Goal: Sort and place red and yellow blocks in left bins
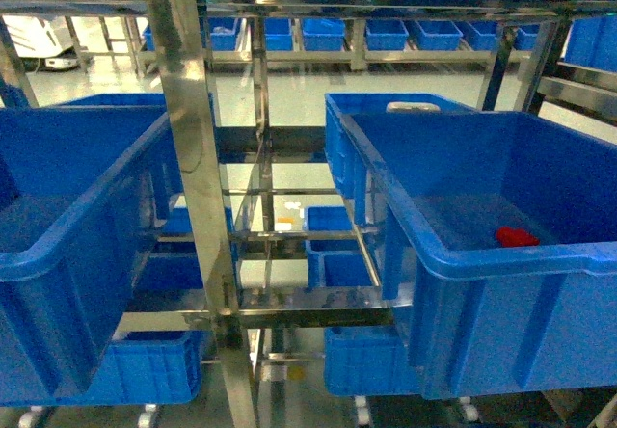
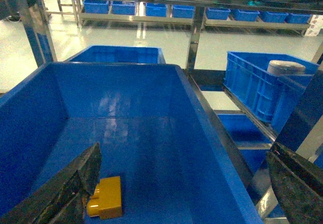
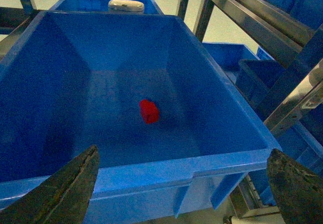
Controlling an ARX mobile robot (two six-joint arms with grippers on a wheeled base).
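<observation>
Head view: two large blue crates on a steel rack [image 1: 202, 206], one to the left [image 1: 67, 245], one to the right [image 1: 501, 274]. No arm visible there.

Red block [image 3: 149, 111] lying on the floor of the right crate [image 3: 151, 171], near mid-floor, clear of all walls; seen also in the head view close to the near wall [image 1: 517, 237].

Yellow block [image 2: 105, 198] resting on the floor of the left crate [image 2: 212, 148], close to the near edge of the picture, two studs facing left. Left finger of the left gripper [image 2: 181, 193] just beside it; contact cannot be confirmed.

Left gripper: jaws spread wide, nothing between them.

Right gripper [image 3: 184, 191]: jaws likewise released, poised above the near rim of the right crate, well apart from the red block.

Pale rounded object [image 3: 126, 5] at the far rim of the right crate, in the crate behind it; identity unclear.
</observation>
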